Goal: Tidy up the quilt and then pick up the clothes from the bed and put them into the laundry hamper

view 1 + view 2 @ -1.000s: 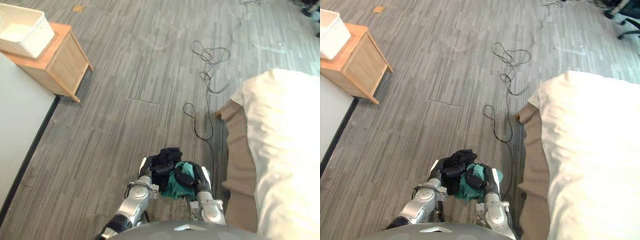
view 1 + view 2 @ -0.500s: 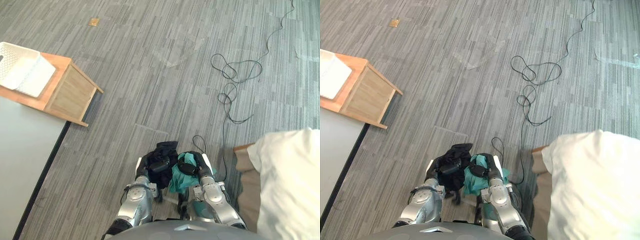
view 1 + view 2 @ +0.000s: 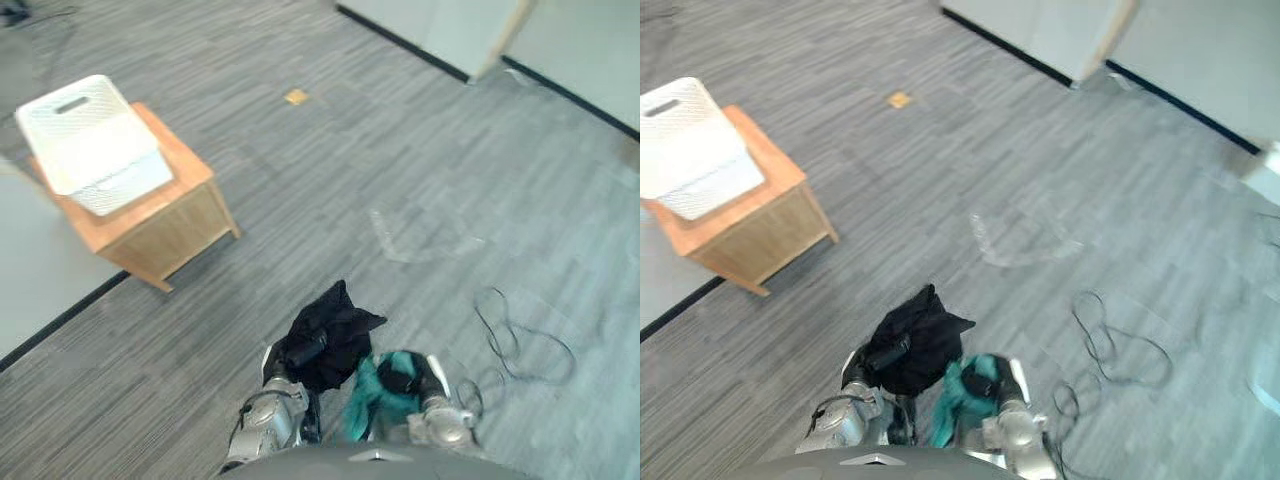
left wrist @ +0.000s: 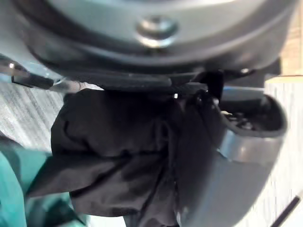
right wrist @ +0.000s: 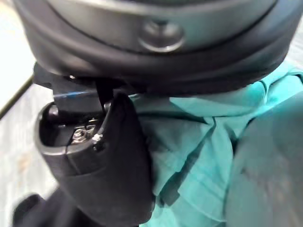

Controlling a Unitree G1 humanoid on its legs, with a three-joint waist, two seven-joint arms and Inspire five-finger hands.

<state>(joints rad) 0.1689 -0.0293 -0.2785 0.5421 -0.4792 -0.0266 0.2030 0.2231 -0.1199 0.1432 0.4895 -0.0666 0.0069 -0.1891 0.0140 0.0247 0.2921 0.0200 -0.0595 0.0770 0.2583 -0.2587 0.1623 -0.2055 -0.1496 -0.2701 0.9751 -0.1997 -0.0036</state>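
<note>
My left hand (image 3: 300,350) is shut on a black garment (image 3: 332,328), held low in front of me over the grey floor. In the left wrist view the black garment (image 4: 118,151) bunches against the thumb (image 4: 236,156). Just to its right, my right hand (image 3: 405,378) is shut on a teal garment (image 3: 372,405). The teal garment (image 5: 199,161) fills the space beside the thumb (image 5: 109,161) in the right wrist view. The white laundry hamper (image 3: 95,145) stands on a low wooden side table (image 3: 165,228) ahead to the left, well apart from both hands.
A pale flat surface with a black edge (image 3: 40,285) lies at the far left beside the table. A wall with a dark base strip (image 3: 480,45) runs across the back right. A small tan patch (image 3: 297,97) marks the floor.
The camera has swung left: the bed has left the picture and the hamper and table now stand fuller in view. Both hands still hold their garments.
</note>
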